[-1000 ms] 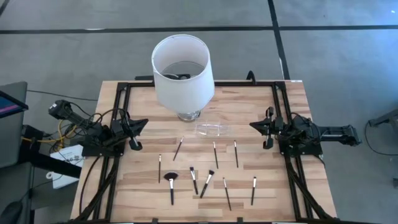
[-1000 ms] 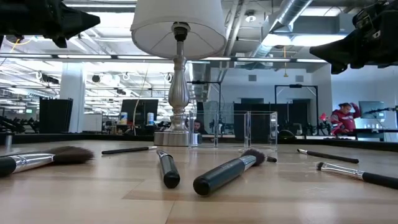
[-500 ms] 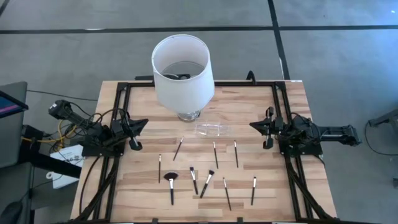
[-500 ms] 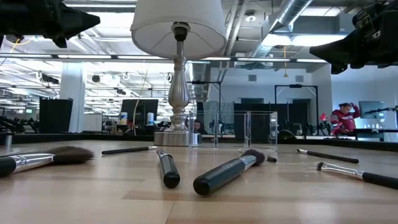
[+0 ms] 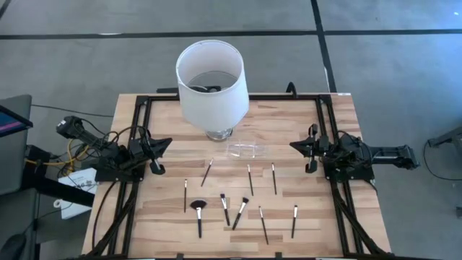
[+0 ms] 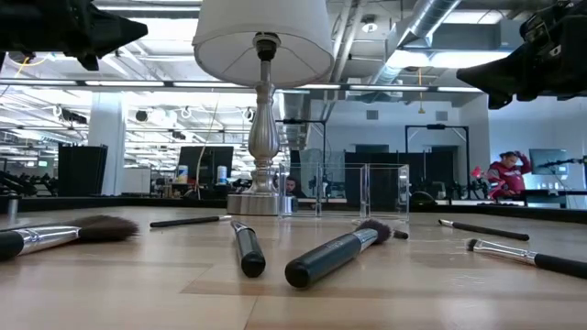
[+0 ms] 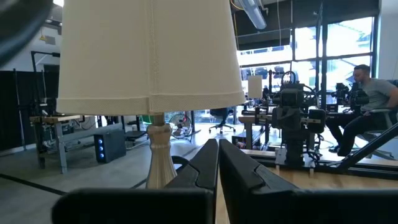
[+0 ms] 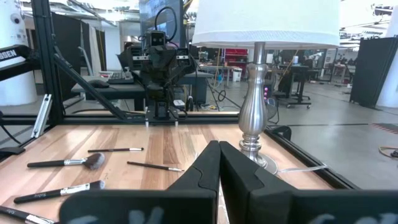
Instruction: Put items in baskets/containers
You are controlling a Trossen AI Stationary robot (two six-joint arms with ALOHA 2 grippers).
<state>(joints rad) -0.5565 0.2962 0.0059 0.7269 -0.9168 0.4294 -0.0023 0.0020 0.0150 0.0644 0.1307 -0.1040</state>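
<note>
A white-shaded lamp [image 5: 211, 87] stands at the far middle of the wooden table [image 5: 162, 209], and everything else can be placed from it. The clear tray [image 5: 247, 150] sits just beside the lamp's base, on the right-arm side and slightly nearer the front edge; only its glinting edges show. In the low view the tray [image 6: 362, 190] stands upright to the right of the lamp stem, with nothing visible inside it.

The brushes [image 5: 242, 195] lie loose on the table in front of the lamp, none touching the tray. One slim brush [image 5: 207, 172] lies tilted closest to the lamp base. Two more [image 5: 250, 178] lie nearly parallel just in front of the tray. Farther from the lamp, a row of them runs along the front half of the table, with the fan brush [image 5: 198, 213] toward the left-arm side and a thicker brush [image 5: 240, 212] near the middle. In the low view that thicker brush [image 6: 335, 252] lies closest to the camera.

The left gripper [image 5: 160, 148] hangs above the table's edge, well to the left of the lamp, fingers pressed together and holding nothing. The right gripper [image 5: 297, 146] hangs above the opposite edge, well to the right of the lamp, its fingers likewise closed and empty. Each points toward the lamp.
</note>
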